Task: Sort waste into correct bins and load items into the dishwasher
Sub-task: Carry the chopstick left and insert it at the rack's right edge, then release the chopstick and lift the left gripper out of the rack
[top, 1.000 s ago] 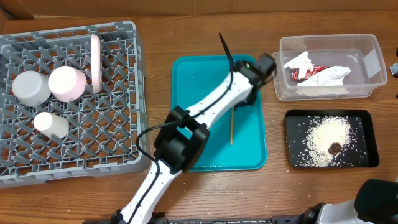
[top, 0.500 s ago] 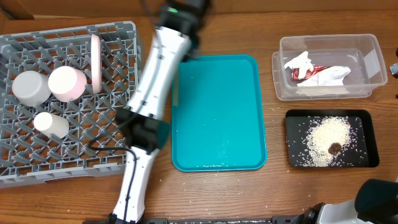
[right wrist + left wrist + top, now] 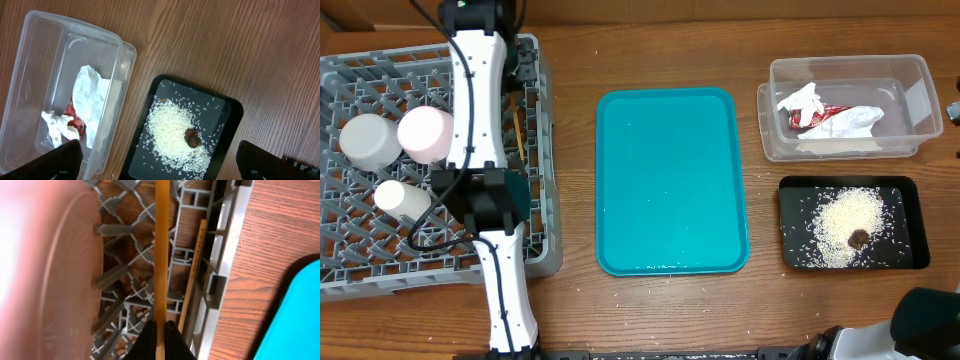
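Above the grey crate (image 3: 380,250), left jaws clamp a chopstick (image 3: 161,255); right jaws gape, seemingly empty.

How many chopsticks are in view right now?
2. One chopstick is gripped in the left end effector above the grey crate; a second chopstick lies inside the crate beside its side wall.

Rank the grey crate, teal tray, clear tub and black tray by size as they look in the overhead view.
1. grey crate
2. teal tray
3. clear tub
4. black tray, nearly alike; the tub's taller rim is nearer the camera, so unsure.
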Motion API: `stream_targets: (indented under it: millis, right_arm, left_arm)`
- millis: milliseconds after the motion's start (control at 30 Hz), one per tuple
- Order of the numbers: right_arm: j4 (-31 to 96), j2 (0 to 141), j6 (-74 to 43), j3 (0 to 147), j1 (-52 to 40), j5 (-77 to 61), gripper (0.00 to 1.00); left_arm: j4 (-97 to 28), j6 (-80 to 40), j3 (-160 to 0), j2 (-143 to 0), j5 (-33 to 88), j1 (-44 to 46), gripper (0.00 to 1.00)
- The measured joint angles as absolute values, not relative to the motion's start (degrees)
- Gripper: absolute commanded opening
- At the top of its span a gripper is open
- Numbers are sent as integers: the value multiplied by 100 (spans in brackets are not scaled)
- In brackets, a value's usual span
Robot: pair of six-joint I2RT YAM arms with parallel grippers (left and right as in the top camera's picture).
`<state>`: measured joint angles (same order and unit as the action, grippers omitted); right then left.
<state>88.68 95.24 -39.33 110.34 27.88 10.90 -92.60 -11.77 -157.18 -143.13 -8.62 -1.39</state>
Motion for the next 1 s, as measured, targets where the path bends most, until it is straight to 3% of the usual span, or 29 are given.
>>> stream_targets:
  millis: [100, 167, 233, 333, 733, 867, 1000]
  right_arm:
    - [8871, 9524, -3935, 11034, 2786, 1092, 100]
    - [8873, 9524, -3933, 11034, 2788, 1092, 100]
    - [8871, 9524, -3931, 11034, 2788, 1092, 100]
    - [8871, 9524, -3933, 11034, 2788, 1092, 100]
    - [8871, 9524, -3933, 11034, 2788, 1090, 100]
    - [8871, 9524, -3931, 11034, 2788, 1090, 100]
    - [8871, 9524, -3933, 11034, 2788, 1090, 100]
  left_arm:
    - [-9102, -1013, -15622, -14313, -637, -220, 15]
    - [-9013, -893, -15607, -14313, -517, -239, 31]
    - [-8967, -790, -15603, -14313, -447, -239, 55]
    - [-8954, -744, -15603, -14313, -362, -239, 63]
    - [-9566, -729, -16055, -14291, 685, -239, 60]
    - [-9651, -727, -16319, -14079, 1210, -231, 49]
    - [-9660, -722, -16429, -13773, 1776, -132, 19]
